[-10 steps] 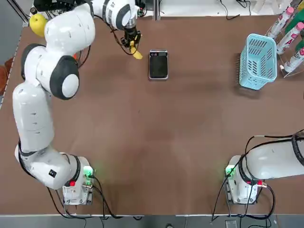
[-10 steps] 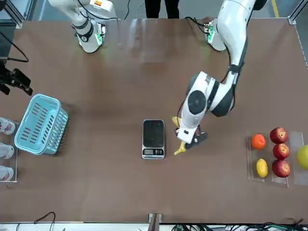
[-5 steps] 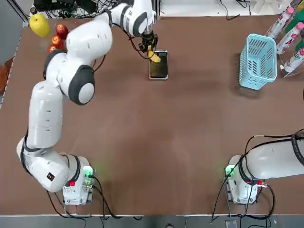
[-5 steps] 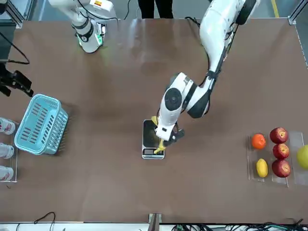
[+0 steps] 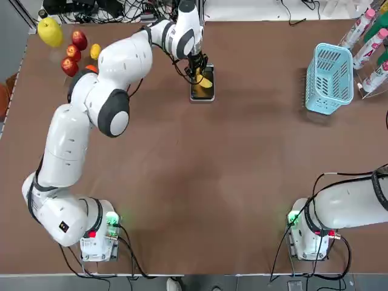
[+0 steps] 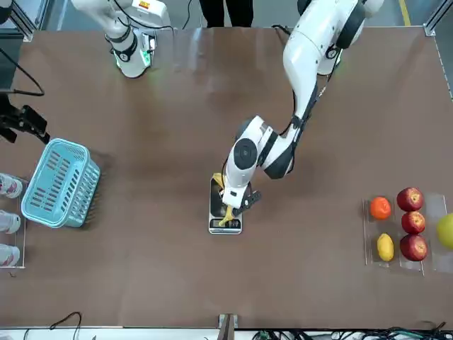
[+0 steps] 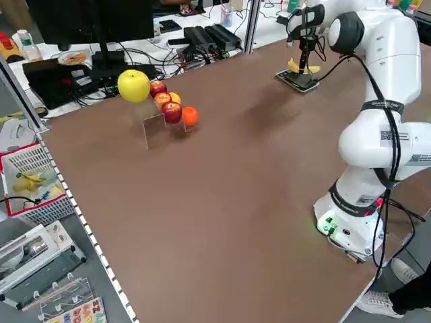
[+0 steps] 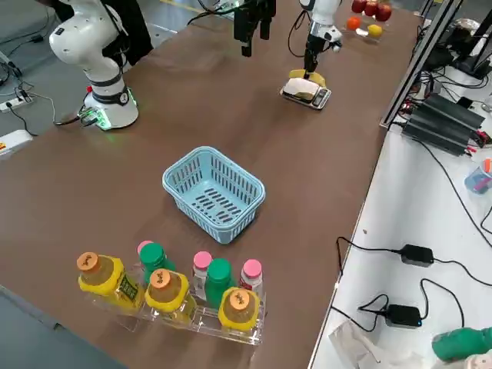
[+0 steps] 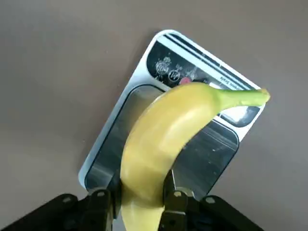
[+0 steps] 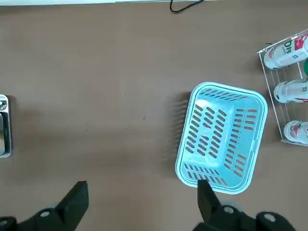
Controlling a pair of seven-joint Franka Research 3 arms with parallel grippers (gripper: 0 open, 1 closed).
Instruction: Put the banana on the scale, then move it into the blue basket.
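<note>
The banana [image 5: 205, 79] is a small curved yellow fruit held just over the scale [image 5: 202, 92], a flat black device with a silver rim at the table's far middle. My left gripper [image 5: 196, 68] is shut on the banana's thick end. In the left wrist view the banana [image 9: 163, 139] curves out from between the fingers [image 9: 100, 204] across the scale [image 9: 137, 108], its stem over the display end. I cannot tell whether it touches the plate. The blue basket [image 5: 330, 60] stands empty at the far right. My right gripper [image 10: 142, 202] hovers open, high above the table near the basket [image 10: 219, 139].
A clear rack with red apples, an orange, a lemon and a large yellow-green fruit [image 5: 50, 31] sits at the far left corner. A rack of bottles [image 5: 370, 42] stands beside the basket at the far right. A person's legs [image 6: 219, 10] show beyond the robot.
My left gripper carried the banana rightward from beside the scale to over its plate. The right arm has not moved.
</note>
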